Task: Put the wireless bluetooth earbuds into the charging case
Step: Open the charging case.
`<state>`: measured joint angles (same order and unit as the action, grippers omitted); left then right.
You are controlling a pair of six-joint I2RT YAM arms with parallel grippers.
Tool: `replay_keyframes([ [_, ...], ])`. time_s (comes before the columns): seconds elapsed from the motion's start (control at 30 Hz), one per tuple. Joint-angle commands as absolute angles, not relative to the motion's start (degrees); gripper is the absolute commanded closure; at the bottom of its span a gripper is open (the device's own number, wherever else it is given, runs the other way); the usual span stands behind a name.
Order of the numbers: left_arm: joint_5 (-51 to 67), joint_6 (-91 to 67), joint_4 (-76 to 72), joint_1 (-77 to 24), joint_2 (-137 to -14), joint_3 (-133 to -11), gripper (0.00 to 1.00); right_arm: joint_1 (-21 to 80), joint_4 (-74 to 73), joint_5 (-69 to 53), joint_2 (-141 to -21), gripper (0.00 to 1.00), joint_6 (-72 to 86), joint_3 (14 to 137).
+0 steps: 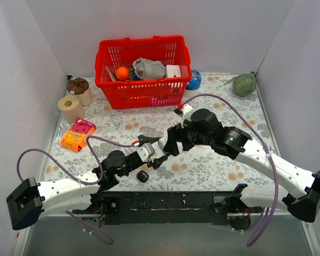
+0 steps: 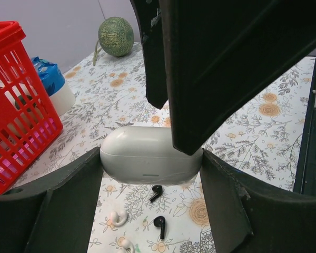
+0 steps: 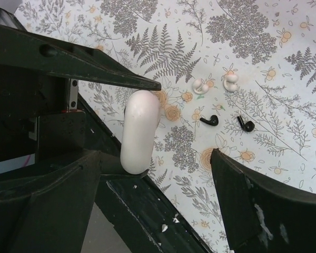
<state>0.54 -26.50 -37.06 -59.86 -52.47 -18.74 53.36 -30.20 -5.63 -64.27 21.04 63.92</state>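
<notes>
Two tiny black earbuds (image 2: 156, 192) (image 2: 159, 225) lie loose on the floral cloth, apart from each other; the right wrist view also has these earbuds (image 3: 209, 120) (image 3: 246, 124). The black charging case (image 1: 143, 176) rests near the table's front edge, beside the left arm and apart from both grippers. My left gripper (image 2: 151, 154) is shut on a white pill-shaped case (image 2: 142, 150), held above the cloth just behind the earbuds. My right gripper (image 3: 155, 152) stands open right over that white case (image 3: 139, 132), one finger hanging above its right end.
Two white earbuds (image 3: 200, 86) (image 3: 231, 81) lie just beyond the black ones. A red basket (image 1: 143, 69) of items stands at the back, a melon (image 1: 244, 84) back right, a paper roll (image 1: 70, 108) and an orange packet (image 1: 78, 134) to the left.
</notes>
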Motion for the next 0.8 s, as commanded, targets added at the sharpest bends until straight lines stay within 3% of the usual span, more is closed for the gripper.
replay_keyframes([
  [0.0,-0.09,-25.58,-37.18,-59.94,-51.59,-20.39,1.0,53.53,-27.42,-2.99,-64.69,0.11,22.32,63.99],
  [0.43,2.9,-26.02,-36.91,-59.94,-49.31,-19.6,1.0,53.53,-26.72,-2.64,-66.36,0.15,23.03,63.19],
  [0.77,2.11,-25.93,-36.21,-59.94,-46.76,-18.46,1.0,53.35,-28.12,2.55,-63.55,0.25,24.52,62.58],
])
